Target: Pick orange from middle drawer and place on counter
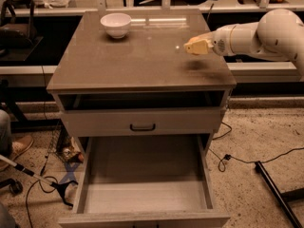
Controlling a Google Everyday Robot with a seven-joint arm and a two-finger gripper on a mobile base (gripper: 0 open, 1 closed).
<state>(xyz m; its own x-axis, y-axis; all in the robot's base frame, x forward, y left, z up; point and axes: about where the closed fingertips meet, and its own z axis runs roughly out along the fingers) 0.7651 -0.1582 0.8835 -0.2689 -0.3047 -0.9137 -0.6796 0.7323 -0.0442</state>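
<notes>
Claw (197, 47) over counter (133, 63) right side, shut; middle drawer (142, 196) front cut off.

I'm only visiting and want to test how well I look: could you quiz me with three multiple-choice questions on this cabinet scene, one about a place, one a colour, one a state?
1. Where is the gripper?
A. Over the right side of the counter
B. Inside a drawer
C. On the floor

2. What colour is the bowl?
A. Red
B. White
C. Black

3. The lowest drawer is:
A. Shut
B. Taken away
C. Pulled out

Answers: 1 A, it hangs above the slab near its right edge. 2 B, it is plain white. 3 C, its bare floor shows.
</notes>
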